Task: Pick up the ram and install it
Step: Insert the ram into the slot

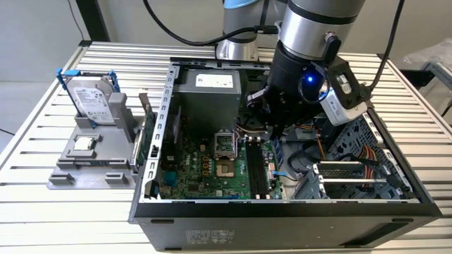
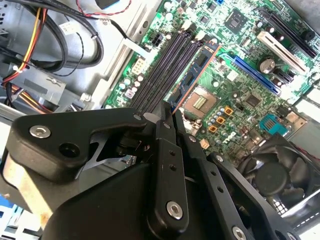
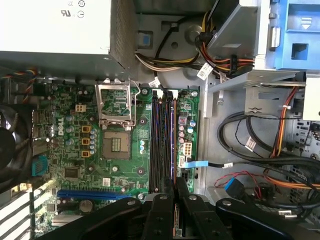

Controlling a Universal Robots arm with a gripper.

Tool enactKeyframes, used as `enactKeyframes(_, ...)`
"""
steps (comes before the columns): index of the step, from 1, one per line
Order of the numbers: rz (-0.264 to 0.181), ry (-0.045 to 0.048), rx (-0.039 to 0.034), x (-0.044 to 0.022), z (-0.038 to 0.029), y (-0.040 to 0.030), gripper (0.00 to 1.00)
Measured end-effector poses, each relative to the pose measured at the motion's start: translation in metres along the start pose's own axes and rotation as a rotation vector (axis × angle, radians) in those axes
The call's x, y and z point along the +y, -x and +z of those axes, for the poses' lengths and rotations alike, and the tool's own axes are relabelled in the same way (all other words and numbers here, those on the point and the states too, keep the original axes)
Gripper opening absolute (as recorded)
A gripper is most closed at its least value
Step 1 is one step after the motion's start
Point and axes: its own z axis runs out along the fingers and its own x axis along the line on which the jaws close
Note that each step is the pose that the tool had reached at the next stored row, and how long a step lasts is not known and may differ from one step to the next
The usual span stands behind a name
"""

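My gripper (image 1: 278, 138) hangs inside the open computer case, over the motherboard (image 1: 211, 169). It is shut on the ram (image 2: 195, 75), a thin blue-green board with dark chips that points from the fingertips down toward the black memory slots (image 2: 160, 75). In the first wrist view the ram (image 3: 173, 150) appears edge-on between the fingers (image 3: 161, 210), lined up along the slots (image 3: 161, 140). From the exterior view its lower end (image 1: 278, 154) shows just to the right of the slots (image 1: 255, 169), across them from the empty processor socket (image 1: 224, 143). Whether it touches a slot I cannot tell.
A grey fixture (image 1: 92, 169) on the exterior view's left holds a silver hard drive (image 1: 95, 100) and a small square processor chip (image 1: 84, 143). Inside the case are the power supply (image 1: 208, 92), bundled cables (image 3: 260, 150), a fan (image 2: 272, 175) and a drive cage (image 1: 353, 177).
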Motion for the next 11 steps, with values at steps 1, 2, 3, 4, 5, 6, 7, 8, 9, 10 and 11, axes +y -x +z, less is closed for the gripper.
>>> enactKeyframes(1, 0.0, 0.0, 0.0001, 0.0, 0.0005, 0.0, 0.0)
enactKeyframes(2, 0.0, -0.0002, 0.0001, 0.0, 0.0009, 0.0, 0.0)
enactKeyframes(3, 0.0, -0.0002, 0.0001, 0.0, 0.0014, 0.0, 0.0)
enactKeyframes(4, 0.0, -0.0002, 0.0001, 0.0001, 0.0018, 0.0, 0.0)
enactKeyframes(5, 0.0, -0.0003, 0.0001, 0.0001, 0.0022, 0.0, 0.0)
enactKeyframes(6, 0.0, -0.0005, 0.0001, 0.0001, 0.0026, 0.0, 0.0)
enactKeyframes(7, 0.0, -0.0006, 0.0, 0.0001, 0.003, 0.0, 0.0)
enactKeyframes(8, 0.0, -0.0006, 0.0, 0.0001, 0.0034, 0.0, 0.0)
enactKeyframes(9, 0.0, -0.0006, 0.0, 0.0001, 0.0039, 0.0, 0.0)
enactKeyframes(10, 0.0, -0.0007, 0.0001, 0.0001, 0.0044, 0.0, 0.0)
enactKeyframes(11, 0.0, -0.0006, 0.0, 0.0001, 0.0049, 0.0, 0.0)
